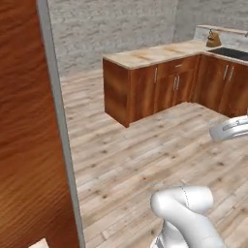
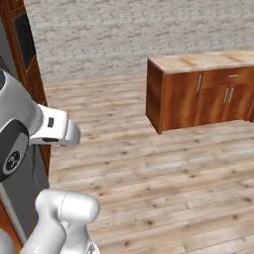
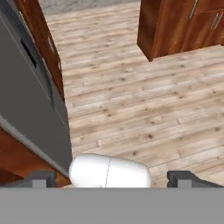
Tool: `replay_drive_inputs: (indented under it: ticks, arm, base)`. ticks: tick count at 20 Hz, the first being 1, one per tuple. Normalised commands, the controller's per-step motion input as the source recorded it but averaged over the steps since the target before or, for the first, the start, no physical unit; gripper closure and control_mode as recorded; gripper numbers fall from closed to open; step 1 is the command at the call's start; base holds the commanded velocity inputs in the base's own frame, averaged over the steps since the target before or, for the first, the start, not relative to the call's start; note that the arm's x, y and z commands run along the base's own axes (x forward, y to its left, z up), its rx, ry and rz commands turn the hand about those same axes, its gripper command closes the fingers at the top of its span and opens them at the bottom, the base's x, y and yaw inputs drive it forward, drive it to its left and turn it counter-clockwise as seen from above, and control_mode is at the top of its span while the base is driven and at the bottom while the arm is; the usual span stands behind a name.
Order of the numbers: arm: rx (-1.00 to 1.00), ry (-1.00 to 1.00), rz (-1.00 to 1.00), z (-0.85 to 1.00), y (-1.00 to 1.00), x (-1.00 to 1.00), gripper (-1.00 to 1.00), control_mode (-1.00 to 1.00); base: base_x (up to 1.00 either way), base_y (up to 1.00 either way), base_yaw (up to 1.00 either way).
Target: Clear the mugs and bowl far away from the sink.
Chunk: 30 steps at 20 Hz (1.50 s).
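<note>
The mugs and the bowl are out of view. My gripper (image 3: 112,180) is open: its two dark fingertips (image 3: 41,179) stand far apart at the bottom of the hand view, with nothing between them. It looks down over a wooden plank floor (image 3: 131,100). White arm links show at the lower right of the left base view (image 1: 186,208) and on the left of the right base view (image 2: 49,130).
A wooden cabinet run with a pale counter (image 1: 155,55) (image 2: 198,62) stands ahead across the floor. The dark sink lies in its far right part. A tall wooden wall (image 1: 24,121) and a grey appliance front (image 3: 30,100) rise close on the left.
</note>
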Motion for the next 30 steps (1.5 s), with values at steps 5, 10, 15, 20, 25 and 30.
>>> replay_drive_inputs:
  ticks: [5, 10, 15, 20, 25, 30]
  arm:
    - [0.00, 0.00, 0.00, 0.00, 0.00, 0.00, -1.00, 1.00]
    - [0.00, 0.00, 0.00, 0.00, 0.00, 0.00, -1.00, 1.00]
    - [0.00, 0.00, 0.00, 0.00, 0.00, 0.00, -1.00, 1.00]
    - [0.00, 0.00, 0.00, 0.00, 0.00, 0.00, -1.00, 1.00]
    - [0.00, 0.00, 0.00, 0.00, 0.00, 0.00, -1.00, 1.00]
    - [0.00, 0.00, 0.00, 0.00, 0.00, 0.00, -1.00, 1.00]
  base:
    - [0.00, 0.00, -1.00]
    - [0.34, -0.08, -0.84]
    - [1.00, -0.05, -0.27]
    - [1.00, 0.00, -0.03]
    - [1.00, -0.15, -0.02]
    - [1.00, -0.63, 0.13]
